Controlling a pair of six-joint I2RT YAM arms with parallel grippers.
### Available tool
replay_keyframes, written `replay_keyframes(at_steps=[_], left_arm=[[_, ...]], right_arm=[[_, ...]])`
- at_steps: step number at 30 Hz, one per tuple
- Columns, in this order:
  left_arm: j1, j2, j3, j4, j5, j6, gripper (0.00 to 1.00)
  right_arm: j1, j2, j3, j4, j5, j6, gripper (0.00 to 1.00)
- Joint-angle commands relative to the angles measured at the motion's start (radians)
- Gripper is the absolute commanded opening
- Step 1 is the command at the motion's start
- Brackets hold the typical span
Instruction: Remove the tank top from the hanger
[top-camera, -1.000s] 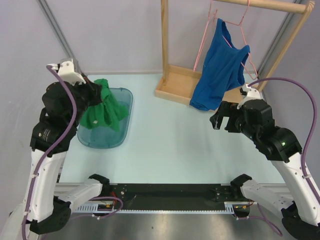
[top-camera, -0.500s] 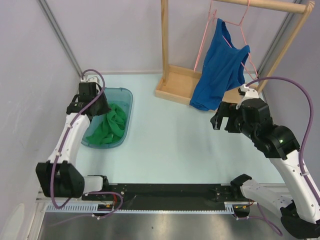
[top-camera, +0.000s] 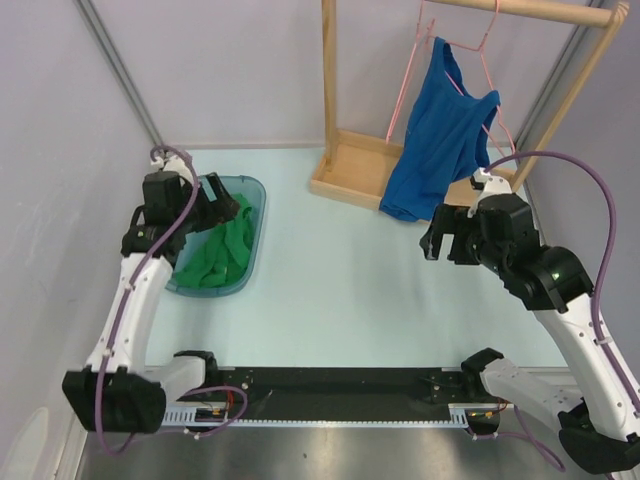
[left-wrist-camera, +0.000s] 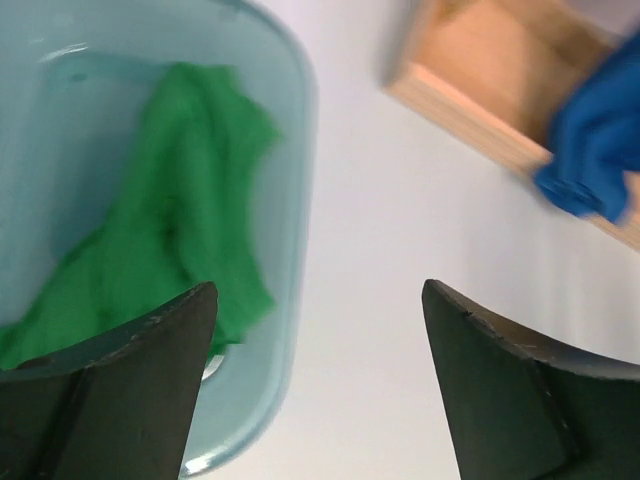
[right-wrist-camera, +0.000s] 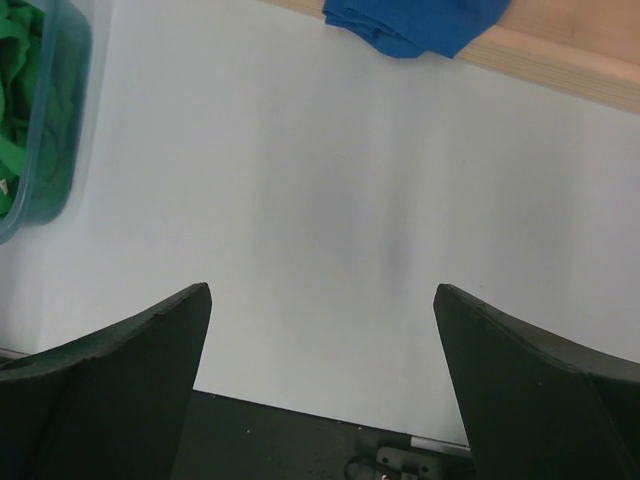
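Your blue tank top (top-camera: 440, 130) hangs on the pink hanger (top-camera: 403, 85), which is hooked over the top rail of the wooden rack (top-camera: 328, 90). The hem drapes down to the rack's base. Right gripper (right-wrist-camera: 320, 300) hovers above the table (top-camera: 340, 270) near that hem, fingers spread wide, nothing between them. Left gripper (left-wrist-camera: 312, 300) sits over the teal bin (top-camera: 258, 195) at its rack-side rim, fingers likewise apart and empty. A green garment (top-camera: 215, 255) lies crumpled in the bin.
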Motion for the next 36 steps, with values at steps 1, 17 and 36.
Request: replay_keyframes(at_steps=[1,17,36], left_arm=[[-0.169,-0.155,-0.031,0.045,0.079,-0.058,0.87],[-1.397,0.111,-0.175,0.388,-0.263,-0.37,0.82],[-1.541,0.296,-0.034,0.422,-0.231,-0.325,0.85]], right_arm=[[-0.008,0.019,0.086,-0.019,0.074,-0.03,1.0],[-0.145,0.114,0.342,0.048,0.425,-0.184,1.0],[-0.69,0.426,0.43,0.517,-0.475,-0.122,1.0]])
